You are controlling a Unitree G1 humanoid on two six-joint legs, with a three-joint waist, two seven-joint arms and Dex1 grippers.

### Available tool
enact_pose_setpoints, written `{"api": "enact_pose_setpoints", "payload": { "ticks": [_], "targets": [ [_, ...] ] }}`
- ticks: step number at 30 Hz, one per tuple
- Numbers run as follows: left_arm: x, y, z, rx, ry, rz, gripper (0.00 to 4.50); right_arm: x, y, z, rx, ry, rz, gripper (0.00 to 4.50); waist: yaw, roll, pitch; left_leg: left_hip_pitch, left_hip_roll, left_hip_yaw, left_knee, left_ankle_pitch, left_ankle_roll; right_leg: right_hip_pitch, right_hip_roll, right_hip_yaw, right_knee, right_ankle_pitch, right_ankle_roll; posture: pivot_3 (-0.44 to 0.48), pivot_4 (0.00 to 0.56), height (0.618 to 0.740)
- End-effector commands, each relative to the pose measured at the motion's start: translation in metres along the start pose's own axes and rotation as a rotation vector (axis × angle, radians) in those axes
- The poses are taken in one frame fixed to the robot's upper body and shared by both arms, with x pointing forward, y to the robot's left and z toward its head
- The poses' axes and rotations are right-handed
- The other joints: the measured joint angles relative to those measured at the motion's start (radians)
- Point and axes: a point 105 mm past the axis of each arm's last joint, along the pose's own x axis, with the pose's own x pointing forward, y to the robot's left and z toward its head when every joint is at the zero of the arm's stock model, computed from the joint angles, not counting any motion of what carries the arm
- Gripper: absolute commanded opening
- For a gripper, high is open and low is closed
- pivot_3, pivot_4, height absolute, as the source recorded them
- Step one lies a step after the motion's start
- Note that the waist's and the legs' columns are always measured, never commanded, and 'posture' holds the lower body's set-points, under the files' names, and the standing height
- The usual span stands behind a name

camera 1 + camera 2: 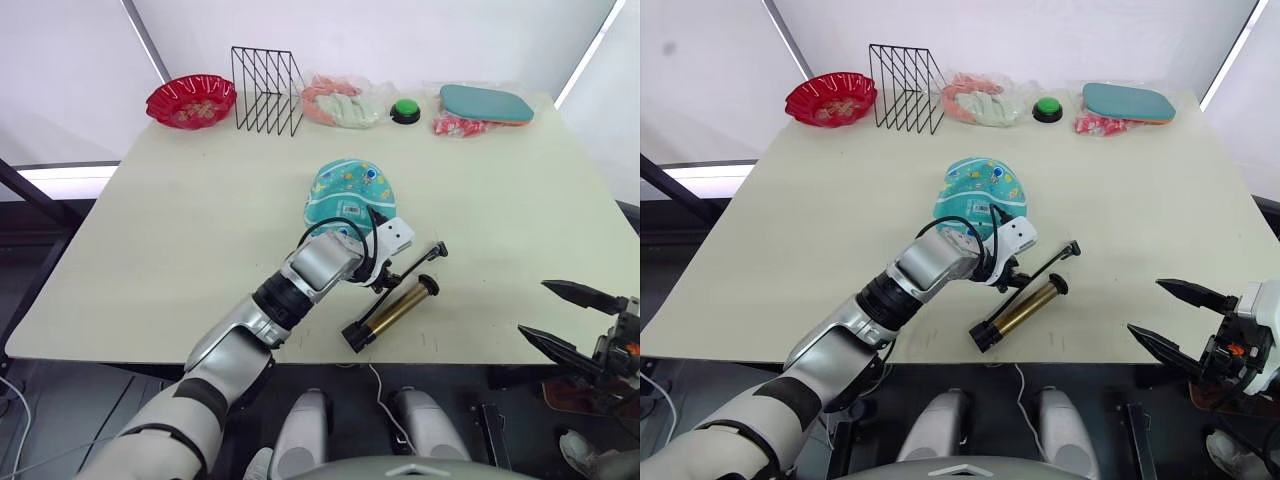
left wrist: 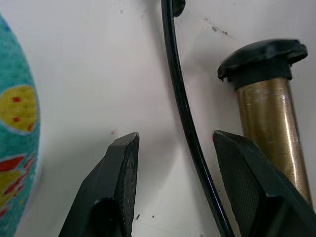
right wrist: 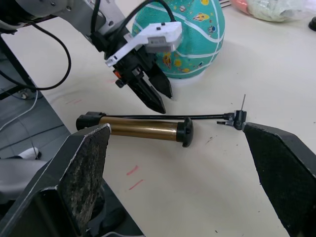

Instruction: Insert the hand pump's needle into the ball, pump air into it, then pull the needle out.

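While the hand pump (image 1: 392,312) lies on the table (image 1: 180,230) just beside the ball (image 1: 347,192), the left gripper (image 2: 175,148), fingers apart, straddles its hose (image 2: 183,106), so the grasp seems in hand: close next, while the right gripper (image 1: 560,318) waits open.

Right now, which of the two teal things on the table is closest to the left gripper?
The ball, the patterned one with white seams at mid-table beside the open left gripper. The plain teal oval pad lies at the far edge.
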Motion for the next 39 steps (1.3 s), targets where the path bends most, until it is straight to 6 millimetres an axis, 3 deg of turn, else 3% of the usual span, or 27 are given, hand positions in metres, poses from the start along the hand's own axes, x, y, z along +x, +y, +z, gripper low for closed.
{"api": "enact_pose_setpoints", "payload": {
  "ticks": [1,9,14,19,22,25,30,34,39],
  "targets": [
    [0.003,-0.002,0.008,0.044,-0.009,-0.005,2.54,0.001,0.003,0.006,-0.023,-0.029,0.006,4.5,0.0,0.0,0.0,0.0,0.0,0.0,0.0,0.0,0.0,0.0,0.0,0.0,0.0,0.0,0.0,0.0,0.15,0.74],
    [0.022,-0.005,0.017,0.067,0.004,-0.01,2.54,0.004,0.004,0.002,-0.02,-0.025,0.007,4.5,0.001,0.0,0.0,0.0,0.0,0.0,0.0,0.0,0.0,0.0,0.0,0.0,0.0,0.0,0.0,0.0,0.15,0.74],
    [0.031,-0.004,0.011,0.086,0.066,0.002,2.54,0.009,0.006,-0.001,-0.017,-0.03,0.014,4.5,0.0,0.0,0.0,0.0,0.0,0.0,0.0,0.0,0.0,0.0,0.0,0.0,0.0,0.0,0.001,0.0,0.15,0.74],
    [0.041,-0.008,-0.007,0.072,0.136,-0.007,2.54,0.011,0.007,-0.005,-0.009,-0.033,0.009,4.5,0.002,0.001,-0.002,0.001,-0.001,0.0,0.0,0.0,0.0,0.002,-0.001,0.0,0.0,-0.001,0.001,0.0,0.15,0.74],
    [0.04,-0.007,-0.011,0.079,0.137,-0.012,1.18,0.012,0.008,-0.006,-0.01,-0.037,0.007,4.5,0.0,0.003,-0.003,0.002,-0.001,0.0,0.001,0.0,0.0,0.002,-0.001,0.0,0.0,-0.001,0.001,0.0,0.15,0.74],
    [0.034,-0.005,-0.006,0.07,0.097,-0.025,0.04,0.014,0.007,-0.006,-0.008,-0.042,0.008,4.5,-0.002,0.004,-0.004,0.002,-0.001,0.0,0.001,0.0,0.0,0.002,-0.001,0.0,0.0,-0.001,0.001,0.0,0.15,0.74],
    [0.019,-0.003,0.003,0.069,0.016,-0.065,0.04,0.018,0.008,-0.008,0.006,-0.045,0.006,4.5,-0.007,0.004,-0.004,0.002,-0.001,-0.001,0.0,0.0,0.0,0.002,0.0,0.0,0.0,-0.001,0.001,0.0,0.15,0.74],
    [-0.003,-0.001,0.011,0.08,-0.087,-0.109,0.04,0.024,0.008,-0.015,0.054,-0.047,-0.022,4.5,-0.01,0.004,-0.004,0.002,0.0,-0.001,0.0,0.0,0.0,0.002,0.0,-0.001,0.0,-0.001,0.001,0.0,0.15,0.74],
    [-0.028,-0.004,0.016,0.096,-0.203,-0.131,0.04,0.034,0.004,-0.009,0.101,-0.091,-0.073,4.5,-0.003,0.004,-0.003,0.001,-0.001,-0.001,0.001,0.0,0.0,0.002,-0.001,-0.001,0.0,-0.001,0.001,0.0,0.15,0.74]
  ]
}}
